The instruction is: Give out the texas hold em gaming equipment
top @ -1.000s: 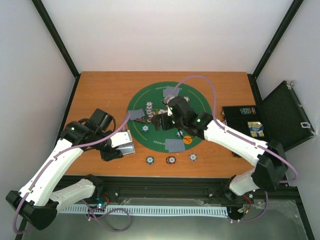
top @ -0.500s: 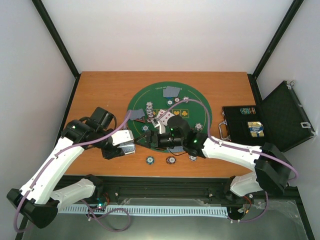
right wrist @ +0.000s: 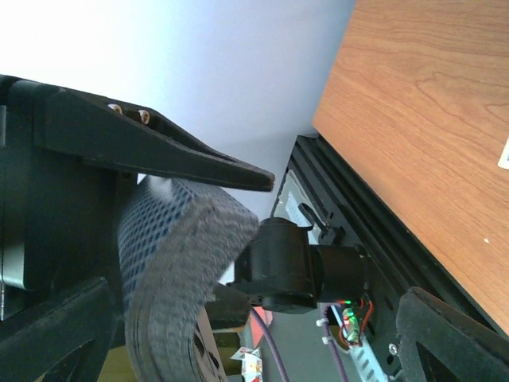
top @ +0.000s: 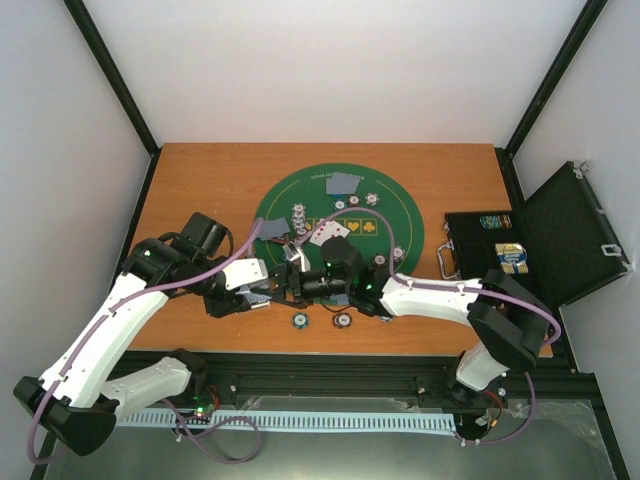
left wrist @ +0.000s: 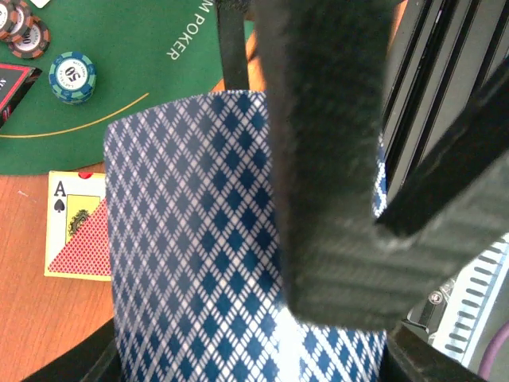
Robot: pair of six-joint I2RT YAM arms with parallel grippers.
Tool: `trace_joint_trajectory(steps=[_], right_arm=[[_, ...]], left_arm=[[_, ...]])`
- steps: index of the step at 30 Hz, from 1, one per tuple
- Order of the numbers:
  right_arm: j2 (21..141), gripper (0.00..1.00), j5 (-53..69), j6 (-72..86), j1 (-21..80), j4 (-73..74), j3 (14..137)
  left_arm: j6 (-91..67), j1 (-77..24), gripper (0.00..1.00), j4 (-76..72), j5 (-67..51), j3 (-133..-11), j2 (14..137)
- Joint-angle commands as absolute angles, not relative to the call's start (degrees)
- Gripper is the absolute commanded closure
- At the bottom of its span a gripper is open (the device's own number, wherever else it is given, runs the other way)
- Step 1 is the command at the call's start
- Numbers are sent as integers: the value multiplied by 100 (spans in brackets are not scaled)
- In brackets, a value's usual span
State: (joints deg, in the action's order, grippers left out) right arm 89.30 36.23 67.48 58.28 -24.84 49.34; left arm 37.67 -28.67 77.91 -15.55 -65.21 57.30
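Observation:
My left gripper (top: 256,281) is shut on a deck of blue diamond-backed playing cards (left wrist: 199,239), held just off the left rim of the green mat (top: 395,215). My right gripper (top: 284,286) has reached across to it and stands open. One of its dark fingers (left wrist: 334,159) lies over the deck's back. In the right wrist view the deck's edge (right wrist: 175,270) sits between that gripper's (right wrist: 254,342) spread fingers. An ace of spades (left wrist: 75,231) lies face up on the wood. Two striped chips (top: 299,320) (top: 342,320) lie near the front edge.
On the mat are a pair of face-down cards (top: 345,183), face-up cards (top: 326,232), a chip stack (top: 297,214) and loose chips (top: 398,252). A teal chip (left wrist: 71,77) sits near the mat's rim. The open black case (top: 530,250) stands at the right.
The right arm has swung from the middle of the mat to the near left, bringing its open gripper up to the deck. The left arm has stayed put, still holding the deck.

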Motion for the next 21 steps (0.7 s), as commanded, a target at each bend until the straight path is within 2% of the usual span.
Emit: trace_joint_trajectory(steps=[1,8,13,19,21], right_arm=[[9209,5,3799,7007,5902,-3215,5117],[9664,13,3935,7403,5935,-3733,5137],[9717,41,3843,7542,5928,-3808,4950],[9592,80,3691,7647,5932,-3924,4639],[9545,88,3653,7616,5935,-3828,4563]], left_arm=[[3740,-2874,79,7673,-1722,-6783,5724],[3739,-2874,79,7659,-1760,-6825,5657],[3753,-2874,78,7646,-1749,-6818,5602],[3707,-2874,69,7600,-1773,-6811,5539],[3701,-2874,67,7600,-1790,-6827,5532]])
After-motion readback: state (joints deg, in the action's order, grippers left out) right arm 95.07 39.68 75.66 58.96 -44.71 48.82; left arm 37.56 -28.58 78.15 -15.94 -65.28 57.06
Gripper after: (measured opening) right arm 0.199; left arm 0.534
